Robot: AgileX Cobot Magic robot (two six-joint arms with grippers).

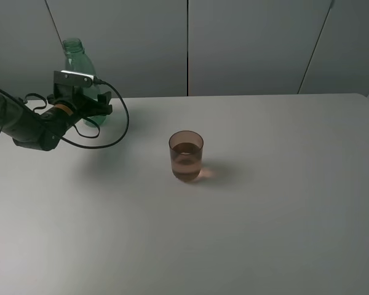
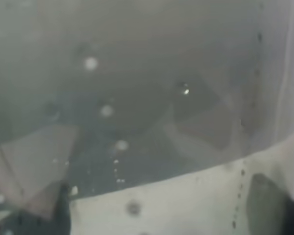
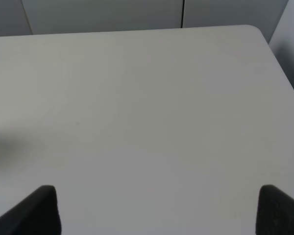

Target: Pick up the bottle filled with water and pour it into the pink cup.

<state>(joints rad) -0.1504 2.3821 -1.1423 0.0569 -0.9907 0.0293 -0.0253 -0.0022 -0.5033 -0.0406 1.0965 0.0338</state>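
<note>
The green transparent bottle [image 1: 77, 63] stands upright at the back left of the table, uncapped. My left gripper [image 1: 91, 108] reaches around its lower part. In the left wrist view the bottle [image 2: 137, 98] fills the picture, and the left gripper [image 2: 161, 210] is open, its dark fingers [image 2: 267, 205] wide apart on either side of the bottle's base. The pink cup [image 1: 186, 155] stands near the table's middle with liquid in it, well to the right of the bottle. My right gripper [image 3: 159, 210] is open over bare table and holds nothing; the exterior high view does not show it.
The white table [image 1: 283, 203] runs to a grey panelled wall [image 1: 246, 43] at the back. Black cables [image 1: 114, 132] loop from the left arm down over the tabletop. The right wrist view shows the table's far right corner [image 3: 257, 30].
</note>
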